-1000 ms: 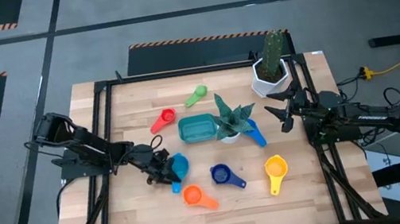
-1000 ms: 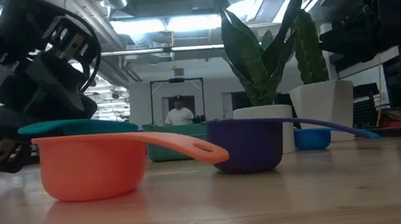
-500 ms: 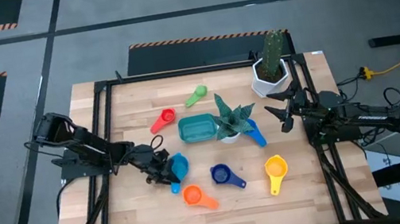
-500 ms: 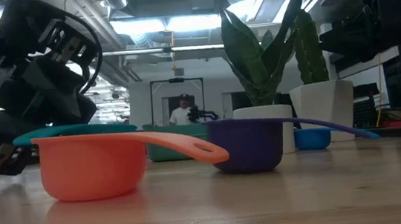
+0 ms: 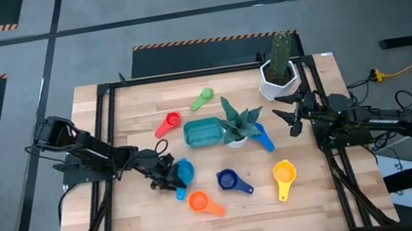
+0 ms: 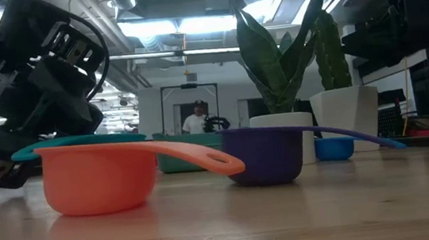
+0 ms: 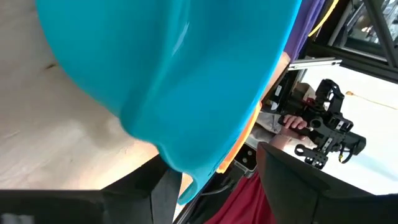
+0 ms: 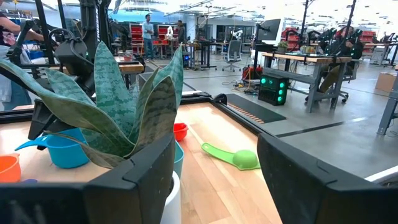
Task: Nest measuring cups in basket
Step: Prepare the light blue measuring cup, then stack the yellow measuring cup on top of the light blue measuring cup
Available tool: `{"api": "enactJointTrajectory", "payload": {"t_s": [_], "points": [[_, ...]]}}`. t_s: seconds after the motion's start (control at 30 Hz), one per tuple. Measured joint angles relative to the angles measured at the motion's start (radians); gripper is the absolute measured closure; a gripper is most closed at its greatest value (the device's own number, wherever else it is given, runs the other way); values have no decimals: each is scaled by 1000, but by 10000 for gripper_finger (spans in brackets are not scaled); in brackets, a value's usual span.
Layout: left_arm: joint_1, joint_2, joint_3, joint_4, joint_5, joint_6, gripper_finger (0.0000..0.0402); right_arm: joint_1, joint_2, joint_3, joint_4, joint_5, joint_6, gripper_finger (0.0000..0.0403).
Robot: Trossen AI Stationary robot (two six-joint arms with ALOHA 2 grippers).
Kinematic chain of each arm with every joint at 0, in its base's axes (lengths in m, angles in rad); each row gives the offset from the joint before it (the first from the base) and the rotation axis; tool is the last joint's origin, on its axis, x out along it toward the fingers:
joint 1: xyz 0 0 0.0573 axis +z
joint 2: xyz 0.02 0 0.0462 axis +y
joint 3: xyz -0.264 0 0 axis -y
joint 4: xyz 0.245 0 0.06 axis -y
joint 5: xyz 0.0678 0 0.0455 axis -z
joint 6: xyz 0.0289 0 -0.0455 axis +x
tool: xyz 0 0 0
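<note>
My left gripper (image 5: 164,174) is part open at the light blue measuring cup (image 5: 184,170), left of the table's middle; that cup (image 7: 168,74) fills the left wrist view. The teal basket (image 5: 204,132) sits on its base mid-table. Loose on the wood lie the red cup (image 5: 170,123), green cup (image 5: 203,97), orange cup (image 5: 199,202), dark blue cup (image 5: 229,180), yellow cup (image 5: 283,174) and another blue cup (image 5: 263,135) beside the plant. My right gripper (image 5: 291,118) waits open near the right edge, touching nothing. My left gripper comes level from the table's left and has the light blue cup at its left wall (image 5: 175,172), between the two fingers (image 7: 165,190). The cup's body hides any place of contact. Its rim (image 6: 81,140) is roughly level; whether its bottom touches the wood I cannot tell.
A spiky green plant in a small pot (image 5: 236,123) stands right of the basket. A white cactus pot (image 5: 278,71) stands at the far right corner. The orange cup (image 6: 100,176) and dark blue cup (image 6: 264,155) lie close to the light blue cup. A person (image 6: 195,122) is in the room behind.
In the low view the left gripper and the light blue cup have sunk a little, and the cup's rim now reaches slightly farther to the picture's left. The right arm has kept still.
</note>
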Motion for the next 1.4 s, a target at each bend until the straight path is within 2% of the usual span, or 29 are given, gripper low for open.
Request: {"api": "enactJointTrajectory", "payload": {"t_s": [0.9, 1.07, 1.4], "points": [[-104, 0, 0, 0, 17, -90, 205, 0, 0, 0, 0, 0, 21, 169], [-146, 0, 0, 0, 17, -114, 205, 0, 0, 0, 0, 0, 79, 169], [-292, 0, 1, 68, -2, -120, 205, 0, 0, 0, 0, 0, 50, 169]]}}
